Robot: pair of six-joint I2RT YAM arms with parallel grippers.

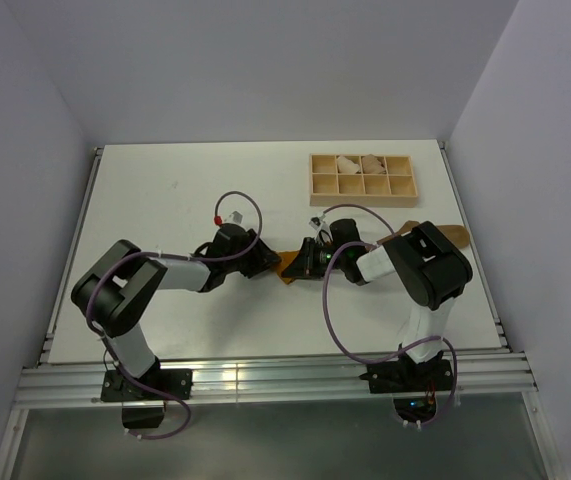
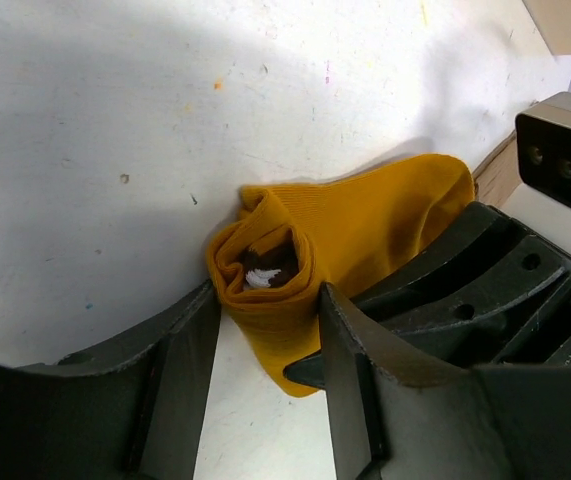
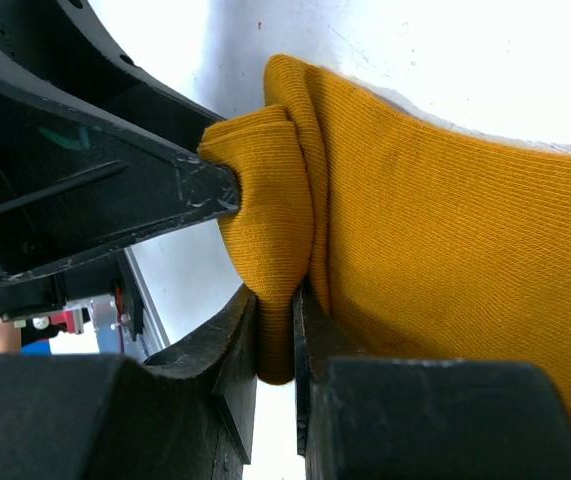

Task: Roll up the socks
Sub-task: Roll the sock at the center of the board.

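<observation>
The left gripper point(image 2: 267, 305) clamps the rolled end of the mustard sock point(image 2: 385, 220) — seemingly to stop the coil unwinding. The right gripper point(image 3: 275, 335) pinches a fold of the loose fabric tightly, likely anchoring it.

1. A compartment tray point(image 1: 314, 176) sits near the far right corner of the table point(image 1: 165, 200), with two bundles point(image 1: 346, 163) in its far row.
2. One sock point(image 1: 291, 268) lies at the table's middle. The left gripper point(image 1: 273, 262) is on its left and the right gripper point(image 1: 308, 262) on its right, both touching it.
3. The other sock point(image 1: 451, 234) lies toward the right edge, behind the right arm point(image 1: 425, 265) and partly hidden by it.
</observation>
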